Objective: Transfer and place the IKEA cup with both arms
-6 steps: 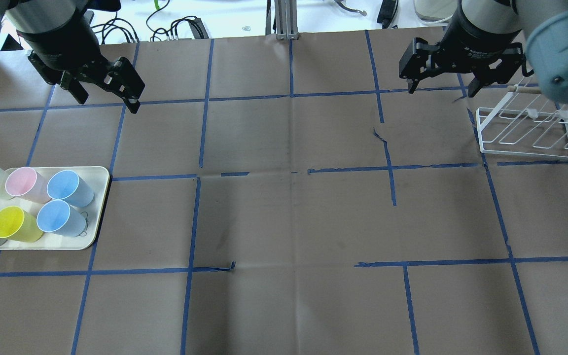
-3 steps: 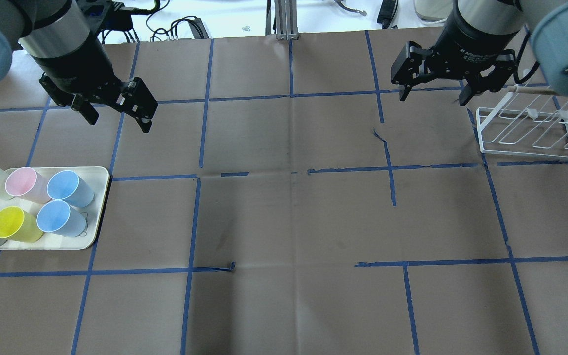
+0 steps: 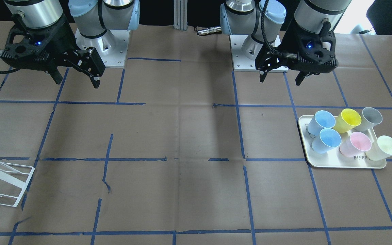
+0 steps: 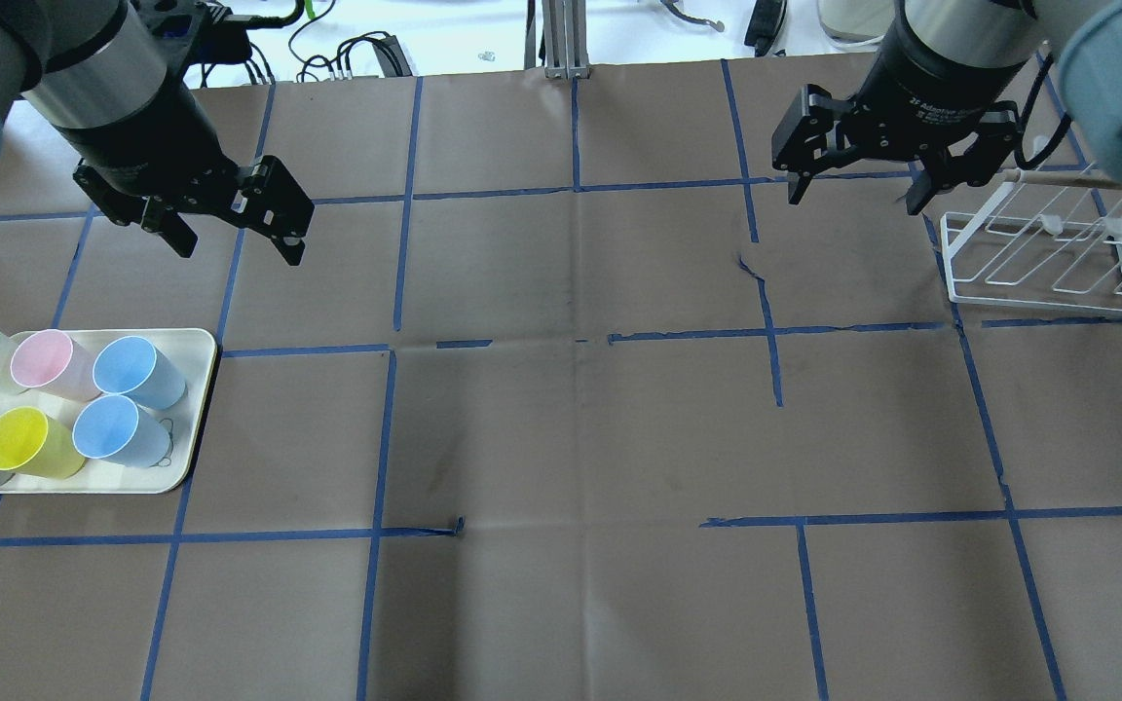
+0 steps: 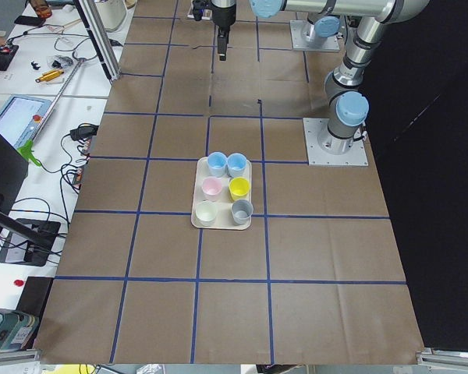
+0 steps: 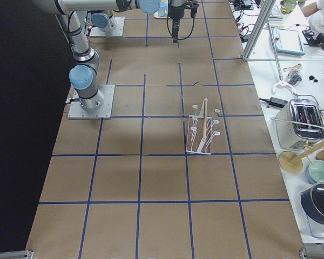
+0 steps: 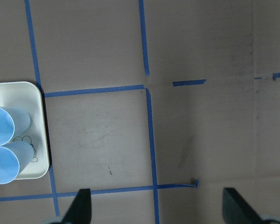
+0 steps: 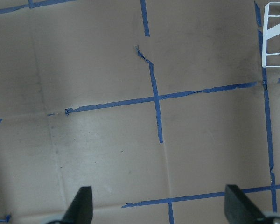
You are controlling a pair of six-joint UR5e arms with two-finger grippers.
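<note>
Work surface: table [image 3: 182, 136] covered in brown paper and marked into squares by blue tape [image 3: 131, 159].
Rack: white wire rack [image 3: 24, 187] stands on the paper on the robot's right side, close to the operators' edge.
Tray: cream tray [image 3: 318, 163] lies flat on the robot's left side. Six cups stand open end up on it, in two rows of three.
Near row: near blue cup [image 3: 327, 140], pink cup [image 3: 356, 143], pale-green cup [image 3: 385, 147].
Far row: far blue cup [image 3: 322, 121], yellow cup [image 3: 347, 119], grey cup [image 3: 371, 117].
IKEA cup: the two light-blue cups look alike, so which one is the task's cannot be told. They stand just beside each other at the tray end that faces the table's middle.
Left gripper [image 3: 280, 81]: raised above the paper, jaws spread wide, nothing between them. Both blue cups sit lower and to one side, well apart from the fingers [image 7: 83, 205]. The left wrist view shows them at its left edge with a tray corner, outside the finger span.
Right gripper [image 3: 77, 83]: raised above the paper across the table from the tray, jaws spread wide, nothing held. A corner of the wire rack shows at the edge of its wrist view.
Arms: left arm [image 3: 313, 13] and right arm [image 3: 34, 12] rise behind their grippers, with a blue light lit on each gripper body.
</note>
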